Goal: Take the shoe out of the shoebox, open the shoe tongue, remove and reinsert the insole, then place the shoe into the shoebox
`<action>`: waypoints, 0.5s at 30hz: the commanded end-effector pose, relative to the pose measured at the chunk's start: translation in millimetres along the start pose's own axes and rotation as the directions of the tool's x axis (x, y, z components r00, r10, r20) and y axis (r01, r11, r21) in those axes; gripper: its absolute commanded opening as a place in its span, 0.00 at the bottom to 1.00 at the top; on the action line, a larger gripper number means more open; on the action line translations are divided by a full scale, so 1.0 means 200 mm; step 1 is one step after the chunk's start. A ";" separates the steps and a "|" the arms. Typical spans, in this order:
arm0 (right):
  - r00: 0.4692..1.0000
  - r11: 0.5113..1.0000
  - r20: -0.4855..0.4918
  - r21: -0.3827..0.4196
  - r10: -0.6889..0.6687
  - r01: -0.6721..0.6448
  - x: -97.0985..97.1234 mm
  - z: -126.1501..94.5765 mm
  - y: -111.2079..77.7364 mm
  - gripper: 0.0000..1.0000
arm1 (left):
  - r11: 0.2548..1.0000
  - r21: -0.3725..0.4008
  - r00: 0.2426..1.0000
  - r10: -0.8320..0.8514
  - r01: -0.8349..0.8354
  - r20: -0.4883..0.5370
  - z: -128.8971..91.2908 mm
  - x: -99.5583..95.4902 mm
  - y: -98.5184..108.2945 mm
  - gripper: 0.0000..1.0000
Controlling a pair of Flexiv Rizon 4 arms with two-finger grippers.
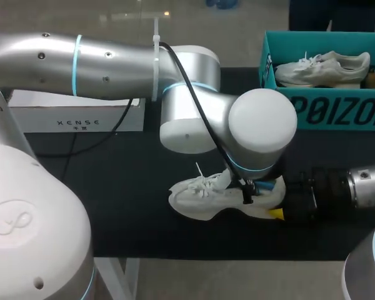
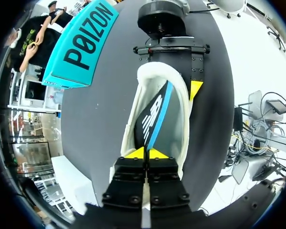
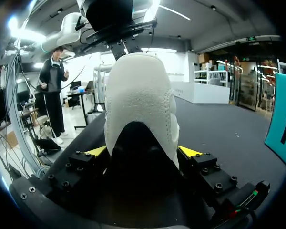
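White shoe lies lower centre of the head view, long axis left-right, heel clamped in the right gripper, with the left gripper overhead, pinched on the insole inside it.

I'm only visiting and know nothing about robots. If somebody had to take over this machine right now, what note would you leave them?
The left gripper is shut on the insole, which stands on edge, partly inside the shoe.
The right gripper is shut on the heel of that shoe, which lies on the table.
The shoebox sits at the far right, with a second shoe in it.
Done: shoe out of the box.
Left: I cannot tell whether the insole is coming out or going back. Finish that, then place the shoe into the shoebox.
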State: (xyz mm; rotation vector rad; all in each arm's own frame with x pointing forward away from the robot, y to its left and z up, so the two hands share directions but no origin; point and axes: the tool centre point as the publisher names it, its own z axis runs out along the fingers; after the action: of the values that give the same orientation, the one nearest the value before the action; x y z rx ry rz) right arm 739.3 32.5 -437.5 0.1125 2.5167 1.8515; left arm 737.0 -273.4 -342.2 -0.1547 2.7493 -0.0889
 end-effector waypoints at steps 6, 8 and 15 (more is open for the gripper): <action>1.000 1.000 0.002 0.004 0.000 0.000 0.01 0.01 -0.02 0.00 | 0.998 0.062 0.999 -0.026 0.027 -0.023 -0.11 0.00 0.08 0.00; 1.000 1.000 0.002 0.004 0.000 0.000 0.01 0.01 -0.02 0.00 | 0.997 0.064 0.999 -0.040 0.042 -0.021 -0.12 0.00 0.11 0.00; 1.000 1.000 0.002 0.004 0.000 0.000 0.01 0.01 -0.02 0.00 | 0.995 0.065 0.997 -0.071 0.072 -0.023 -0.12 -0.02 0.18 0.00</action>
State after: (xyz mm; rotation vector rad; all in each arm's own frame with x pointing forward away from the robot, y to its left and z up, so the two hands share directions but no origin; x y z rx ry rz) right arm 739.2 32.7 -437.6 0.1127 2.5170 1.8513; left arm 728.4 -247.7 -324.4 -0.2416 2.7559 -0.1622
